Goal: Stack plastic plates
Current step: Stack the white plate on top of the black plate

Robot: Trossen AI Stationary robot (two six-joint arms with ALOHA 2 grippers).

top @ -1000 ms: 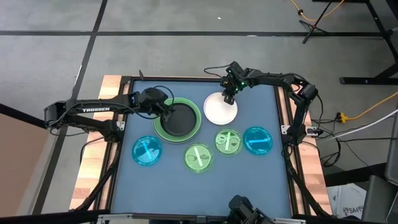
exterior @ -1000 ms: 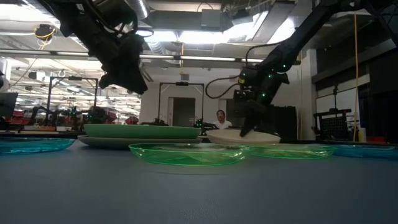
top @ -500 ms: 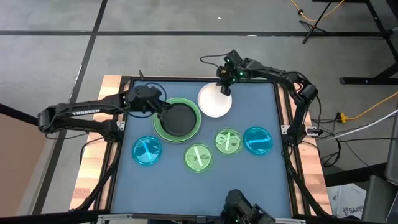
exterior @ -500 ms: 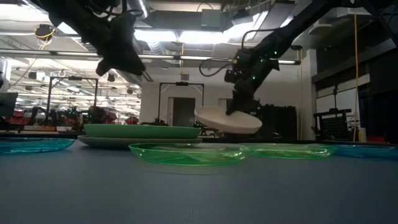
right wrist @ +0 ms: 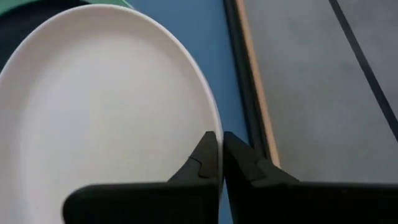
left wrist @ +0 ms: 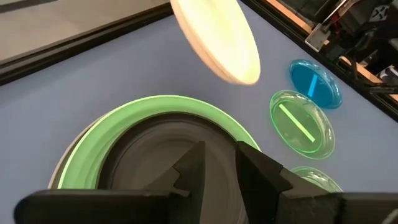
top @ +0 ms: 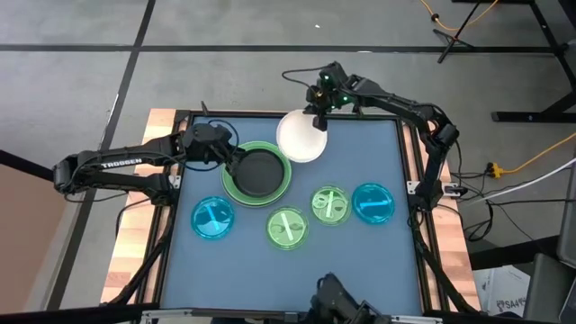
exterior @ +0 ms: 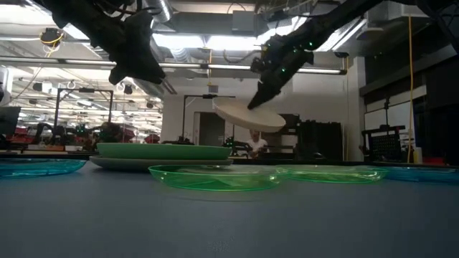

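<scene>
White plate (top: 301,139) has risen off the desk (top: 360,261) — my right tool (top: 317,123) clenched on its rim, nearing the black plate (top: 258,171); left tool (top: 236,160) released above it.

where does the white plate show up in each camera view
High view: white plate at the table's far edge, right end effector pinching its rim.
Low view: lifted and tilted, upper middle.
Left wrist view: at the top.
Right wrist view: fills the left.
Shared landmark: the light green plate holding the black plate, beside it.
</scene>
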